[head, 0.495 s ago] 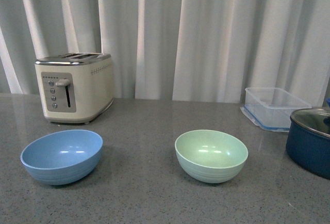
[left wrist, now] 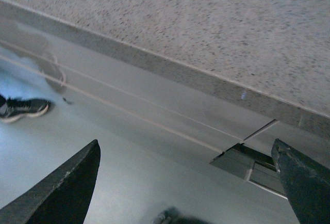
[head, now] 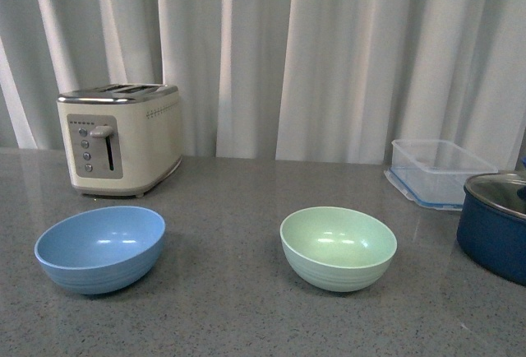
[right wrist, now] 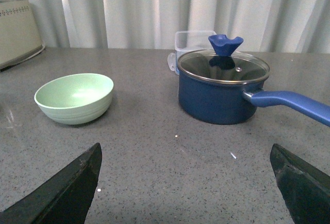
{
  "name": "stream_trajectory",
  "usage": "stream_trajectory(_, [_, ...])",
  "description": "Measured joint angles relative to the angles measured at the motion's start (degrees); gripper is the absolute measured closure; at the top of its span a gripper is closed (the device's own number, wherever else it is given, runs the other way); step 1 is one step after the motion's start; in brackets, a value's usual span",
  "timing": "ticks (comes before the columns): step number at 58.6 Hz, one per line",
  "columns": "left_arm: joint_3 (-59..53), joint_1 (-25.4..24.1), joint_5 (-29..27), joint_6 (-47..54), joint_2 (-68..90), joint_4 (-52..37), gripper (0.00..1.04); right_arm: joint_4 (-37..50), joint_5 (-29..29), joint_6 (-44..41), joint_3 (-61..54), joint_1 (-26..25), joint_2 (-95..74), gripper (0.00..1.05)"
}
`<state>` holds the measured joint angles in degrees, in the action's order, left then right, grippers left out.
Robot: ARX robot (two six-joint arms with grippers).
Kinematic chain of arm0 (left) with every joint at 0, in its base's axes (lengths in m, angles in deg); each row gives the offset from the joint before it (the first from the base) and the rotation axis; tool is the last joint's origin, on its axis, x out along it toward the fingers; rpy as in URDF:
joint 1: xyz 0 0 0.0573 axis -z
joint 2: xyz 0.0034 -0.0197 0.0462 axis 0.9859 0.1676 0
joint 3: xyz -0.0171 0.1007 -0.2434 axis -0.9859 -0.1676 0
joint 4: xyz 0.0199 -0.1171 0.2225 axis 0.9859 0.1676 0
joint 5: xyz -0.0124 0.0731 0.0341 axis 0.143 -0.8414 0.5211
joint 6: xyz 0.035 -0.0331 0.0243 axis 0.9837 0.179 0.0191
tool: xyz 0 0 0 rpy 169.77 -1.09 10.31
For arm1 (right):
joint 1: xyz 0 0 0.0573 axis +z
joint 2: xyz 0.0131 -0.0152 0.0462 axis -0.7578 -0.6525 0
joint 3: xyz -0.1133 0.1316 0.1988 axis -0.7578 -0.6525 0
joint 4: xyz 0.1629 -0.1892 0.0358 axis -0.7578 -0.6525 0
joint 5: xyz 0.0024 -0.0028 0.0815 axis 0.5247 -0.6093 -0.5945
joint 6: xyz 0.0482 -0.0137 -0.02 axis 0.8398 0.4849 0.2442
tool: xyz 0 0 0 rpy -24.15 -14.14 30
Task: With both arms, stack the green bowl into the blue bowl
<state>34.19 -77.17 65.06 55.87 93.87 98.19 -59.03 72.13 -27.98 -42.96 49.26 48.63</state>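
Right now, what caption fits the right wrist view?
Open right claw faces a green bowl and a lidded navy pot on a grey counter.

The blue bowl (head: 99, 248) near the desk's left edge is a matte light sky-blue with faint ridges banding its base. The green bowl (head: 338, 248) is pale mint with the same ridging. The desk (head: 238, 201) is grey, finely speckled. Toward the back left corner, the toaster (head: 119, 137) is cream with a silver top and a grey panel. By the right edge the pot (head: 493, 238) is dark navy — its knob (right wrist: 225, 44) and handle (right wrist: 291, 102) a brighter blue. The container (head: 436, 168) is clear, blue-rimmed. The curtains (head: 329, 53) are white, vertically pleated.
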Motion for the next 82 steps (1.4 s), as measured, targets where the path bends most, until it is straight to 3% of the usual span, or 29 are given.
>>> stream_trajectory(19, [11.39,-6.86,9.60,-0.04,20.96,-14.49,0.07,-0.02,0.13,0.02,0.00,0.00,0.00,0.10])
stream_trajectory(31, [19.89,-8.90,13.05,0.81,34.80,-17.70,0.07,-0.02,0.13,0.02,0.00,0.00,0.00,0.10])
stream_trajectory(53, [40.48,-6.80,15.30,-0.98,57.05,-9.03,0.07,-0.02,0.13,0.02,0.00,0.00,0.00,0.10])
stream_trajectory(82, [49.86,-5.03,13.73,-2.82,70.12,-8.70,0.07,-0.02,0.15,0.00,0.00,0.00,0.00,0.10])
